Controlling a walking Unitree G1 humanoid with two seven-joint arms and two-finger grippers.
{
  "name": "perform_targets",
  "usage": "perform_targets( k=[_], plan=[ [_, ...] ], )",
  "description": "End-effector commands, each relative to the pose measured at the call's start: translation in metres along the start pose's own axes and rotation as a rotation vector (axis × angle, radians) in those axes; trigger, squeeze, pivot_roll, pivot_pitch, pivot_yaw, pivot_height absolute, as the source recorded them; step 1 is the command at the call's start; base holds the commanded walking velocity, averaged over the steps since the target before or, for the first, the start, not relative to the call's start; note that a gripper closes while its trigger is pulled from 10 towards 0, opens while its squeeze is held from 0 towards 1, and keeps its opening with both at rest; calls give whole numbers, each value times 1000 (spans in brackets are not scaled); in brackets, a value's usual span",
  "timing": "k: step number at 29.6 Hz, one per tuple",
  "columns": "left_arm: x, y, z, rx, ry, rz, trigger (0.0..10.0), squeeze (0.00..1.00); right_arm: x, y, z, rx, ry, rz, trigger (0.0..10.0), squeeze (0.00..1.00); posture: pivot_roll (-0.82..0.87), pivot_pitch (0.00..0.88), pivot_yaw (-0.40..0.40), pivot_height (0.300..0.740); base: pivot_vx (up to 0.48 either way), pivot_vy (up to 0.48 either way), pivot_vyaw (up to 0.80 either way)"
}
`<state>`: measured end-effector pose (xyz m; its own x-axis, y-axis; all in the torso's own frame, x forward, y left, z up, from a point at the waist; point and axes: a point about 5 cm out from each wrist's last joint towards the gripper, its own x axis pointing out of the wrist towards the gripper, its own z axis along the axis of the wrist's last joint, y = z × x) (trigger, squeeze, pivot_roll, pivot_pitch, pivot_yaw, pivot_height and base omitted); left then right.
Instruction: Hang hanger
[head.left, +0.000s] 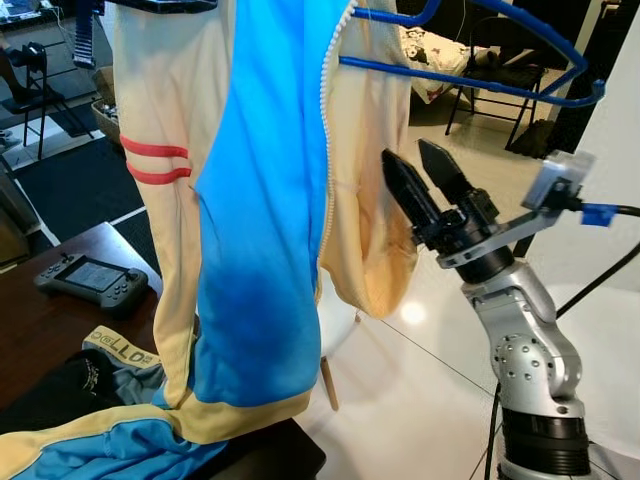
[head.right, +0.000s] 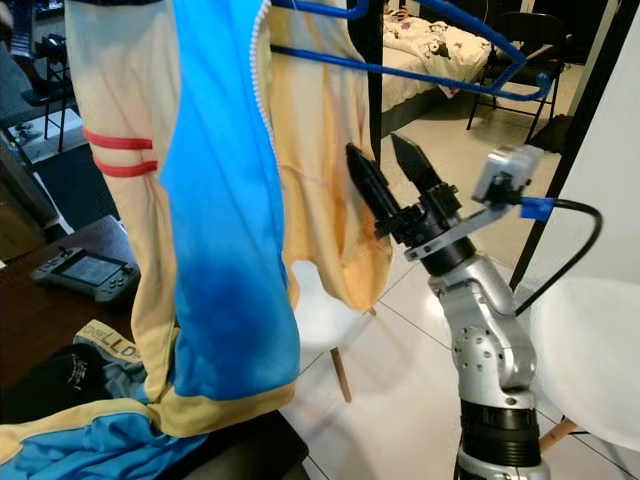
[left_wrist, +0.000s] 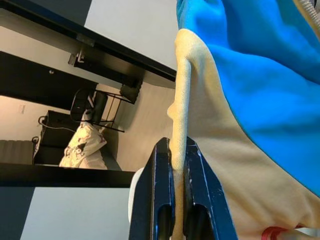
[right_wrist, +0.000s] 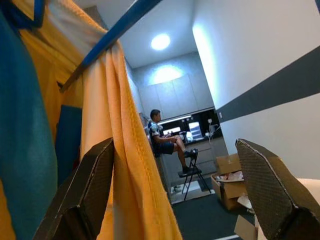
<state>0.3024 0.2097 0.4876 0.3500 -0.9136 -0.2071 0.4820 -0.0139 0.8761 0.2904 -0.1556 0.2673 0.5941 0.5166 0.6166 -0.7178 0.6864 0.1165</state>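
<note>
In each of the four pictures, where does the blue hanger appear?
Left eye view: blue hanger at top right, above the right gripper.
Right eye view: top centre to right.
Left wrist view: not in it.
Right wrist view: a blue bar crossing the upper left.
Shared landmark: the yellow and blue jacket.

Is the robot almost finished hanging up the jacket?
Partly. The blue and cream zip jacket is only partly on the blue plastic hanger, its bottom trailing on the dark table. The left gripper pinches its cream edge; the right gripper waits open. Hanging it somewhere remains.
</note>
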Motion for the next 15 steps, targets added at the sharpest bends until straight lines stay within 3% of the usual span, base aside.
perform_targets(
  k=[1,3,6,15],
  plan=[
    [-3,0,3,13,-7,-2,10000,0,-2,2,-1,-24,24,16,10000,1000,129,0,87,740,0,0,0],
    [-2,0,3,13,-8,-5,10000,0,-5,13,-13,2,109,107,10000,0,130,0,87,740,0,0,0],
    [-2,0,3,13,-10,-6,10000,0,-7,25,-21,53,148,191,10000,0,130,0,87,740,0,0,0],
    [-1,0,3,10,-11,-8,10000,0,-8,29,-23,78,159,219,10000,0,130,0,87,740,0,0,0]
  ],
)
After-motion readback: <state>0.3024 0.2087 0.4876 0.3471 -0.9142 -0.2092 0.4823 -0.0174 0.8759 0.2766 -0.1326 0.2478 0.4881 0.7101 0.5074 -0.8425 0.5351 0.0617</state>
